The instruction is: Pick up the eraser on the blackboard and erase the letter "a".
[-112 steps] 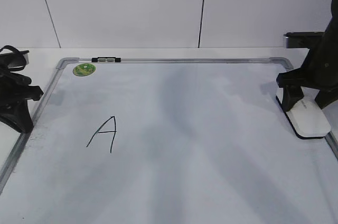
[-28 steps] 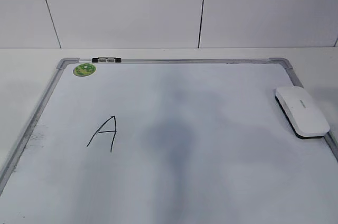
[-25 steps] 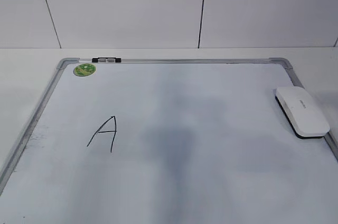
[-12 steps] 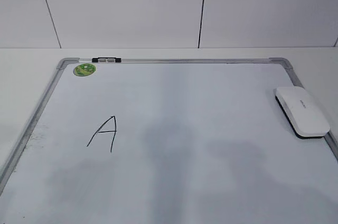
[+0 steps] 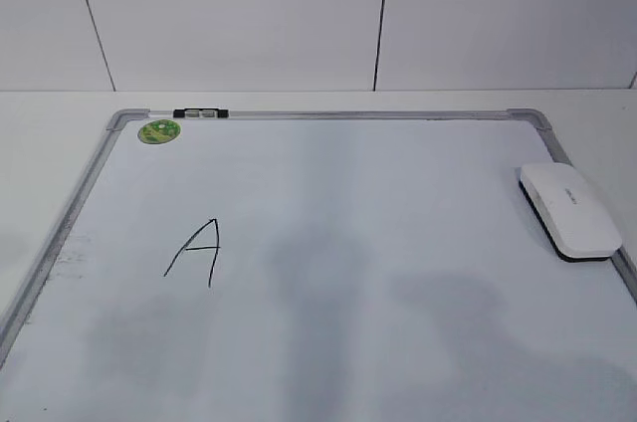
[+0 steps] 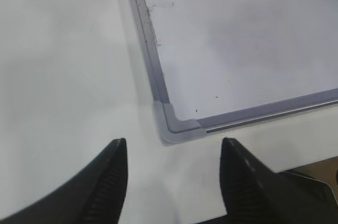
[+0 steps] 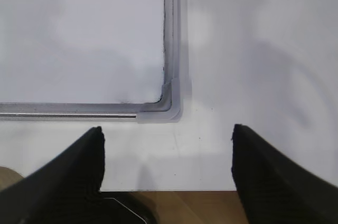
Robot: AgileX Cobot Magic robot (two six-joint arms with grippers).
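Board (image 5: 328, 243) lies flat on the white tabletop (image 5: 50, 133), grey frame all round, rounded corner caps. No arm shows in the exterior view.

Eraser (image 5: 569, 210): white, dark underside, resting on the board at its right edge, just inside the frame, toward the far right corner. Nothing touches it. Its near end also shows at the top of the right wrist view.

Writing: only one letter is visible, a tall angular "A" (image 5: 195, 252) in thin black marker on the left half of the board. No lowercase "a" can be made out in any view. The lower strokes of the same letter show at the top of the left wrist view.

Other items: green round sticker (image 5: 159, 130) at the far left corner of the board; a small black-and-grey clip (image 5: 200, 113) on the far frame just right of it. Faint grey smudging along the left frame. White panelled wall (image 5: 299, 14) behind.

Left hand (image 6: 171, 182): fingers spread roughly halfway, holding nothing, hanging over bare tabletop just outside the board's near left corner cap (image 6: 177, 129).

Right hand (image 7: 166, 168): fingers wide apart, empty, over the tabletop's near edge just outside the near right corner cap (image 7: 169, 105); well apart from the eraser.

Between each hand and the board's surface nothing stands but the frame; the board area between eraser and "A" carries only soft shadows.
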